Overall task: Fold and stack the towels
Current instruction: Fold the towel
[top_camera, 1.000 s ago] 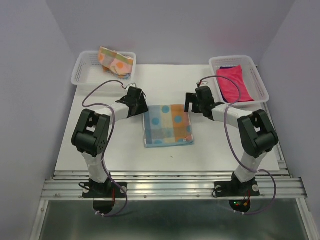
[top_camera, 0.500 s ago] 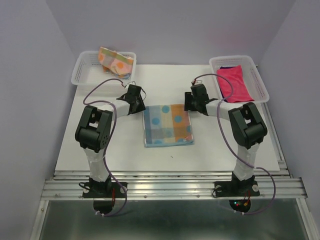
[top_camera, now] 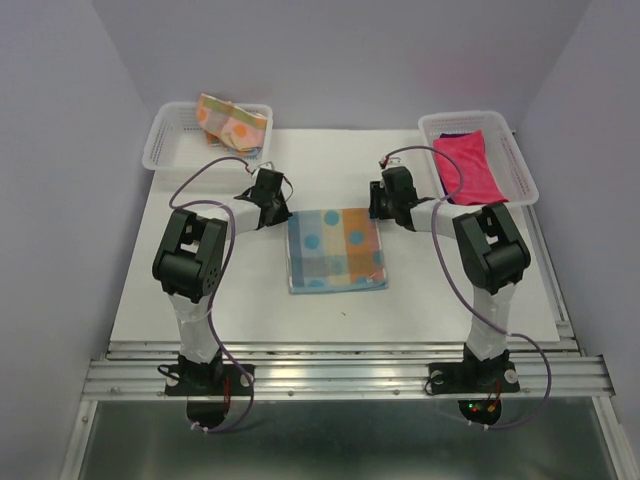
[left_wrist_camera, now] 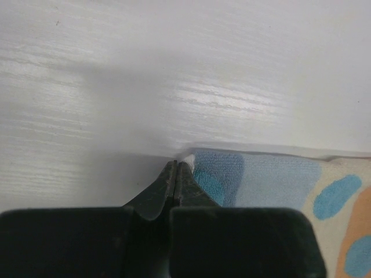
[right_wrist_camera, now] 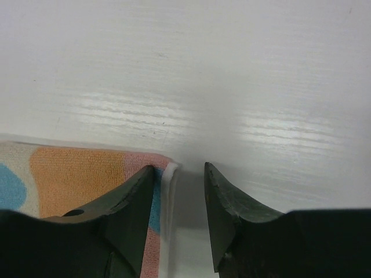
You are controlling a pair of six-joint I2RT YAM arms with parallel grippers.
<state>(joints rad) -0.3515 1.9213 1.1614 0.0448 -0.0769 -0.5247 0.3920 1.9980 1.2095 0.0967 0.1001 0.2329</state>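
A folded patterned towel (top_camera: 337,250), light blue and orange with dots, lies flat in the middle of the white table. My left gripper (top_camera: 287,220) is down at its far left corner. In the left wrist view the jaws (left_wrist_camera: 175,165) are shut, with the towel's blue corner (left_wrist_camera: 272,179) lying just right of the tips; no cloth shows between them. My right gripper (top_camera: 379,217) is at the far right corner. It is open (right_wrist_camera: 178,168), its left finger over the towel's pink-orange edge (right_wrist_camera: 75,174) and its right finger over bare table.
A white mesh basket (top_camera: 165,150) at the back left holds an orange patterned towel (top_camera: 232,122). Another basket (top_camera: 512,150) at the back right holds a bright pink towel (top_camera: 470,165) over a dark purple one (top_camera: 455,135).
Both grippers have moved a little away from me to the towel's far corners. The left jaws have shut and the right jaws have narrowed.
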